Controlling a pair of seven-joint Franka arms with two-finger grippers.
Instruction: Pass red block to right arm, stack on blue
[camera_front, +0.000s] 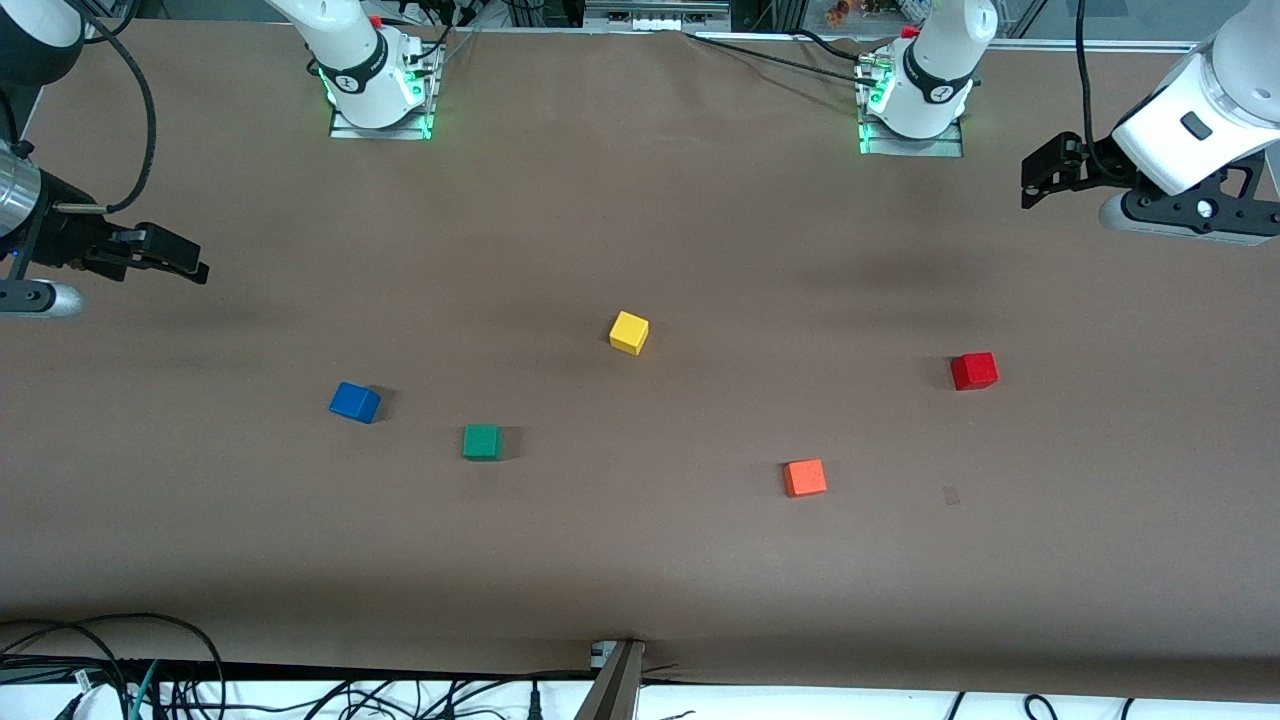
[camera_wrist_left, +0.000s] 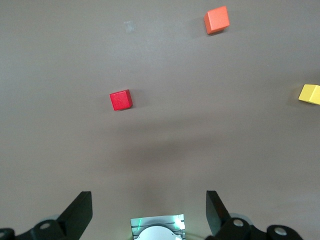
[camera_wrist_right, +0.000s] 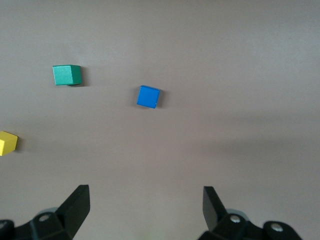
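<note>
the brown table (camera_front: 640, 200) fills the front view, with both arm bases along its 12 o'clock edge. the left arm hangs high over the 3 o'clock end of the table, and its left claw (camera_front: 1040, 172) is spread wide and empty, its two black fingers (camera_wrist_left: 80, 212) standing well apart in the left wrist view. the right arm waits over the 9 o'clock end, where the right claw (camera_front: 165, 255) is likewise spread and carries nothing.

five small cubes lie well apart on the table. taking the yellow cube (camera_front: 629, 332) as the middle of the dial, the red block (camera_front: 973, 371) sits toward 3 o'clock, at the left arm's end, resting flat and untouched. the blue cube (camera_front: 355, 402) lies toward 8 o'clock at the right arm's end, with its top bare. the green cube (camera_front: 482, 441) is near 7 o'clock, beside the blue one, and the orange-red cube (camera_front: 805, 477) near 4 o'clock.

by the look of things, no part of the task is done. the pickup of the red block, the handover between the arms and the stacking on blue all remain.
</note>
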